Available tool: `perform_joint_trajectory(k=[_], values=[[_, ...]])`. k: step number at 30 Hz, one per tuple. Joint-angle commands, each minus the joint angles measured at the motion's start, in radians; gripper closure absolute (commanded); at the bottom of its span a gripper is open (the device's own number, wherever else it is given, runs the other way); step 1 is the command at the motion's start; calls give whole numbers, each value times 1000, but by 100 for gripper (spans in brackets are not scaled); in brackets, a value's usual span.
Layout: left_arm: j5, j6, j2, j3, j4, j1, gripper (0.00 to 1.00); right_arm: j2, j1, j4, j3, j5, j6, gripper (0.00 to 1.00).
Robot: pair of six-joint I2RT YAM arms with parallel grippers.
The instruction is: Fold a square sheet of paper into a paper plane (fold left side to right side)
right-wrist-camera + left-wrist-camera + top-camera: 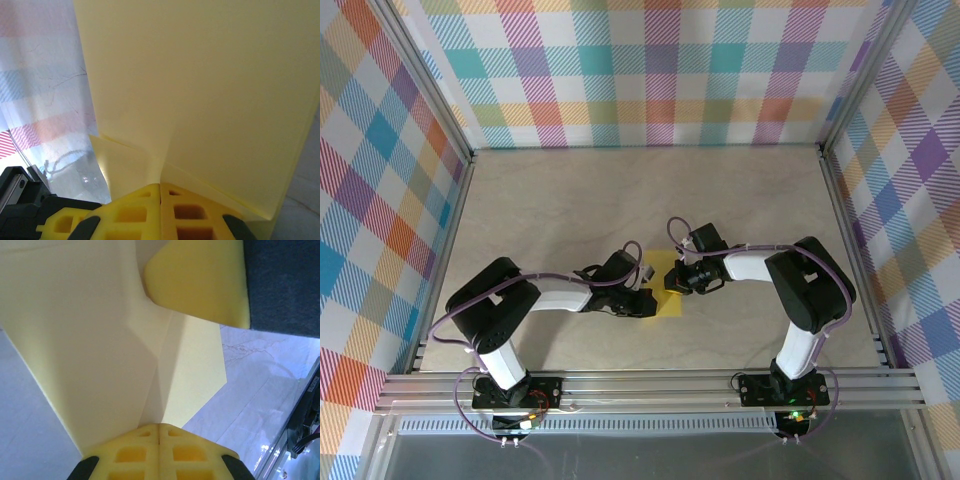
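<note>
Your left claw (642,297) is sitting at the middle of the worktop (570,200), its fingers pressing together and clamping the yellow paper (670,303). In its wrist view the claw (159,426) is gripping one edge of the paper (100,340), with creases fanning away from it. The paper is sitting between the two claws. Your right claw (672,281) is meeting it from the right side, its jaws (160,186) likewise closing together on the paper (200,75).
</note>
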Motion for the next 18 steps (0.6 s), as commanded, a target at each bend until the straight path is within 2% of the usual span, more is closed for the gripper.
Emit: perform_joint_trajectory(k=[1, 8, 18], values=[[8, -27, -16, -62, -9, -8, 100, 63, -1, -113, -25, 93, -20, 100], [24, -88, -34, -138, 99, 2, 100, 69, -5, -102, -20, 72, -17, 100], [44, -73, -165, -113, 34, 45, 100, 57, -5, -96, -20, 60, -14, 100]])
